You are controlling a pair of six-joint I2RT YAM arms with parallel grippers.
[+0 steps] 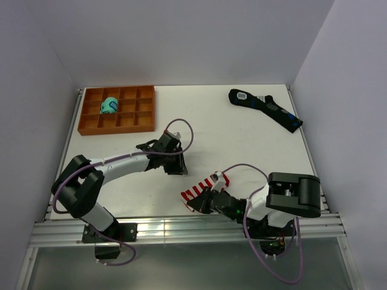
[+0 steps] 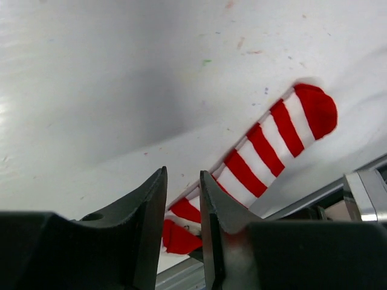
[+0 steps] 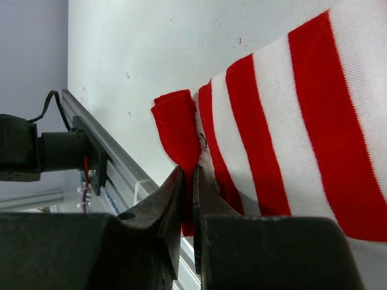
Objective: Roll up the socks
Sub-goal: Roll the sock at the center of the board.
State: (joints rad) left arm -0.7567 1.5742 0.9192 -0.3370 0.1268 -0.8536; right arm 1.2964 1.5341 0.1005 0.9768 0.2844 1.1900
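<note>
Socks [image 1: 204, 188] lie near the front edge of the table [image 1: 242, 145], a striped strip running diagonally, rounded red toe pointing away from the arm bases. Right end effector [image 1: 199, 202] sits low at the near end; the right wrist view shows its jaws nearly together, pinching the red cuff edge, which is doubled over there. The rest of the length looks flat and unrolled in the left wrist view, stripes showing all the way to the toe. Left end effector [image 1: 176, 164] hangs above bare table just beside the socks, not touching them; jaws a narrow gap apart, nothing between. Cannot tell whether one sock or two stacked lie there. Judgement: rolling barely begun, at most a first fold at the cuff; the whole roll toward the toe is left, and so is any tucking or putting away. At the back left, an orange tray [image 1: 118, 128] holds a teal bundle [image 1: 109, 106] in one compartment; a black sock [image 1: 266, 109] lies at back right, well apart.
</note>
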